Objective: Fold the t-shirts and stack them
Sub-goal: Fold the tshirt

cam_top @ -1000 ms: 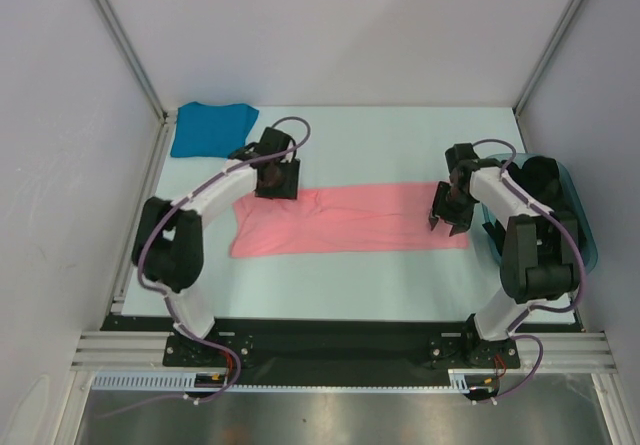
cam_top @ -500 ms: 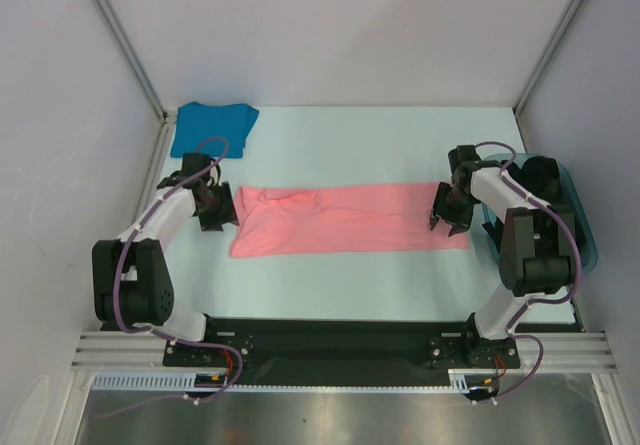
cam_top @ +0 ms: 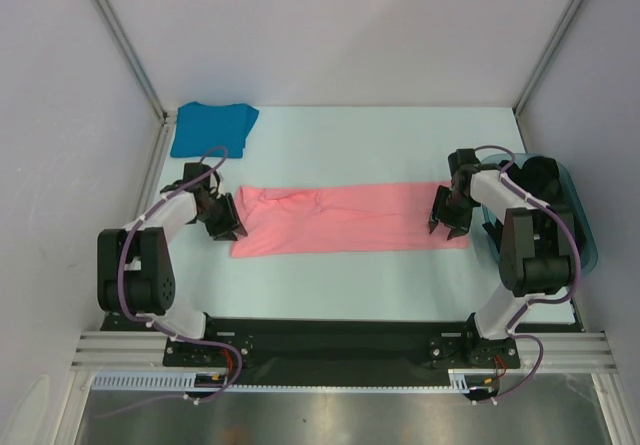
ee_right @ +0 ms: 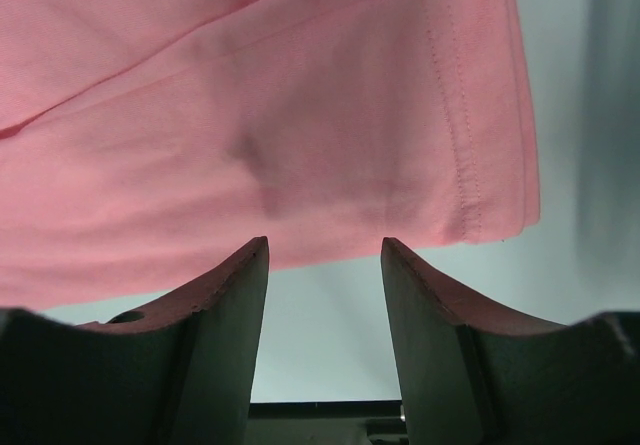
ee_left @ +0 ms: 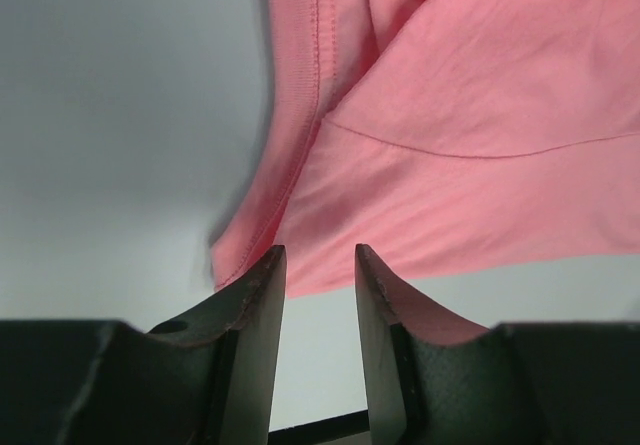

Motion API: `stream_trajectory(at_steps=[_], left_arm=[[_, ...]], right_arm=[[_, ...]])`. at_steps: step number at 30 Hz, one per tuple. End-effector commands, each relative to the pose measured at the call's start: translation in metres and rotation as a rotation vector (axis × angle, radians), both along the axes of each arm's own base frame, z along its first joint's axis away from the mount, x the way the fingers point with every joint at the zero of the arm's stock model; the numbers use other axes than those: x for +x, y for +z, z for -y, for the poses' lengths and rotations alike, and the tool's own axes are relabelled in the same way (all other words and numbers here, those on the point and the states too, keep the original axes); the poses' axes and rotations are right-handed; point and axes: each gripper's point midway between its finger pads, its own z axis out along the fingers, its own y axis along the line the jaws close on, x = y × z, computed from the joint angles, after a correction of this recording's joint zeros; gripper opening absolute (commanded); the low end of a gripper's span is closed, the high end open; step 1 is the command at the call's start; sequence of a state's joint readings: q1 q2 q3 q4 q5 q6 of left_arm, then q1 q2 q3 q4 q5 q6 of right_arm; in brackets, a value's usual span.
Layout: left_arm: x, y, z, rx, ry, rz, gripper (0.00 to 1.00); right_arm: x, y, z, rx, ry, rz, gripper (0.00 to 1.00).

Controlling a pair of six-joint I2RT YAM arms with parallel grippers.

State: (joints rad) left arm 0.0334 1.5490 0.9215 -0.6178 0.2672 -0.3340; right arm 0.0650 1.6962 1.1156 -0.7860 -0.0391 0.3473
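1. Our left fingers (ee_left: 268, 277) stand slightly apart, empty, at the left end of the pink shirt (cam_top: 350, 217), which is spread on the tabletop (cam_top: 380, 145).
2. Our right fingers (ee_right: 250, 265) gape wider, empty, over its right end.
3. The blue shirt (cam_top: 210, 128) lies folded beyond that left end.

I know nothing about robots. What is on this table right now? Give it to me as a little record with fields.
pink t-shirt: folded into a long strip, lying flat across the middle of the table
blue t-shirt: folded, at the far left corner, apart from the pink one
left gripper: open, low at the strip's left end, holding nothing
right gripper: open, low at the strip's right end, holding nothing
tub: translucent teal, at the table's right edge
stack: not yet made
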Motion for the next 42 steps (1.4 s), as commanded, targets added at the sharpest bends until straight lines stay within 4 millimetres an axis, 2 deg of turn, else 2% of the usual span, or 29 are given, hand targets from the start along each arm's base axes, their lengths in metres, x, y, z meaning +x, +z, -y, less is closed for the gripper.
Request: stream_trajectory(at_steps=[1, 4, 9, 12, 14, 19, 23, 29, 30, 31, 35, 36, 39, 42], left_arm=[[0.005, -0.004, 0.002, -0.030, 0.011, 0.008, 0.39], [0.003, -0.010, 0.001, -0.021, 0.011, -0.004, 0.38], [0.006, -0.009, -0.007, 0.023, 0.027, 0.011, 0.38], [0.006, -0.007, -0.012, 0.053, 0.038, 0.024, 0.42], [0.005, -0.007, -0.012, 0.055, 0.034, 0.022, 0.45], [0.002, -0.013, -0.010, 0.041, 0.024, 0.005, 0.43], [0.004, -0.011, -0.005, 0.017, 0.025, 0.022, 0.37], [0.001, -0.009, -0.007, 0.025, 0.028, 0.036, 0.20], [0.000, -0.009, -0.008, 0.030, 0.030, 0.033, 0.16], [-0.001, -0.009, -0.009, 0.038, 0.031, 0.029, 0.01], [-0.007, -0.003, -0.018, 0.088, 0.077, 0.038, 0.00], [-0.010, 0.004, -0.019, 0.095, 0.088, 0.054, 0.00], [-0.019, 0.007, -0.019, 0.091, 0.123, 0.062, 0.00], [-0.032, -0.001, -0.020, 0.096, 0.142, 0.015, 0.00]], right_arm=[[0.005, 0.013, 0.000, 0.006, -0.002, 0.053, 0.55], [0.005, 0.013, 0.000, 0.006, -0.004, 0.055, 0.55], [0.005, 0.013, -0.001, 0.009, -0.003, 0.053, 0.55], [0.005, 0.013, 0.000, 0.006, -0.002, 0.052, 0.55], [0.004, 0.012, 0.000, 0.006, -0.004, 0.050, 0.55], [0.004, 0.011, -0.001, 0.008, -0.002, 0.047, 0.55], [0.004, 0.012, -0.001, 0.010, 0.000, 0.047, 0.55], [0.003, 0.012, -0.002, 0.011, 0.000, 0.047, 0.55], [0.003, 0.011, -0.002, 0.013, 0.001, 0.047, 0.55], [0.002, 0.011, -0.002, 0.013, -0.001, 0.044, 0.55], [0.000, 0.009, -0.002, 0.011, 0.003, 0.038, 0.55], [-0.002, 0.007, -0.001, 0.008, 0.001, 0.032, 0.55], [-0.002, 0.006, 0.001, -0.003, -0.007, 0.038, 0.55], [0.000, 0.006, 0.002, -0.008, -0.009, 0.042, 0.54]])
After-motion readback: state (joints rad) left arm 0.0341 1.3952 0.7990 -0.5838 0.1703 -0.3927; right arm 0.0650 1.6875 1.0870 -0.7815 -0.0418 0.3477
